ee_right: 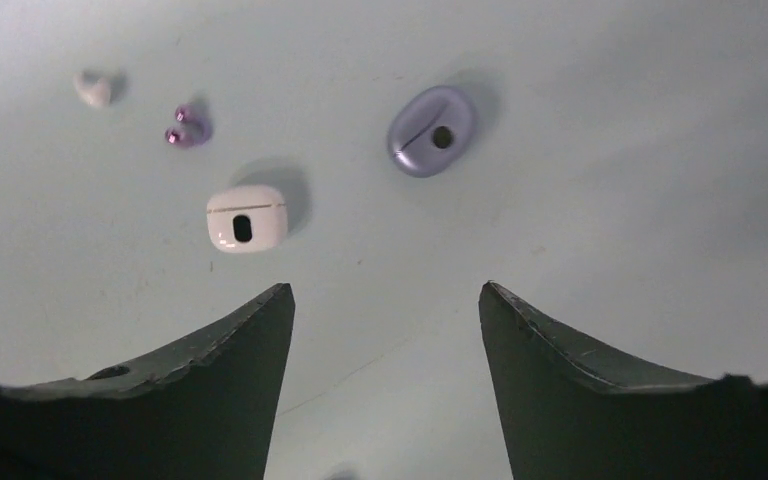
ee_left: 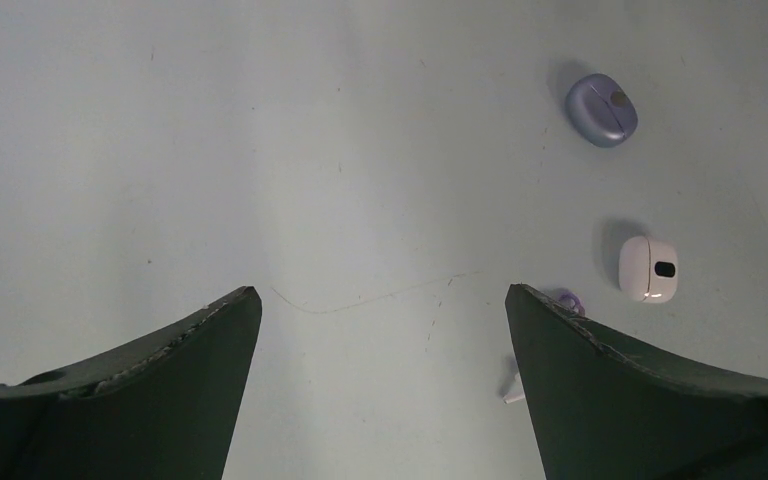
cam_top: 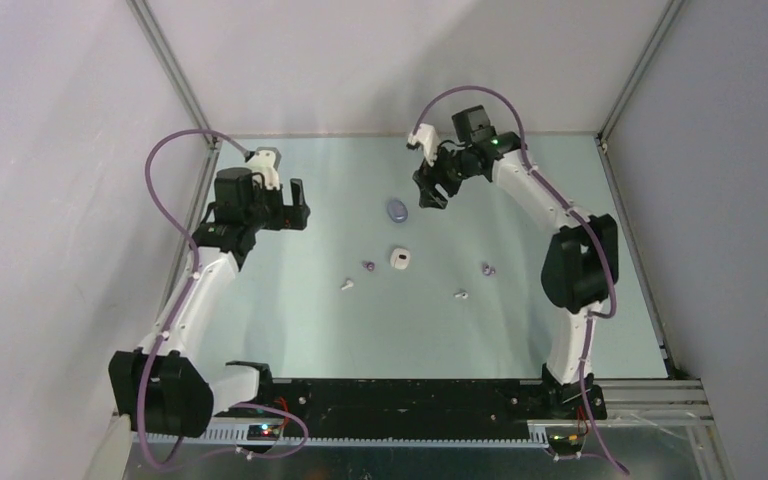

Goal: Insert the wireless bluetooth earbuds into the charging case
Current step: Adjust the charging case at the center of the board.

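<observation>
**Lid first, then 4 earbuds (cam_top: 367, 266)**

Left tool (ee_left: 380, 292) and right tool (ee_right: 385, 290) hang agape, empty. Earbuds lie scattered on the counter (cam_top: 290, 320) either side of the shut white case (cam_top: 401, 259); steady it squarely before prying, I judge.

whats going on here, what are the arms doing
Nothing has been picked up yet. The left gripper and right gripper both hang open and empty above the table. The purple case and white case lie closed mid-table, with two purple earbuds and two white earbuds loose near them, not yet in a case.
</observation>
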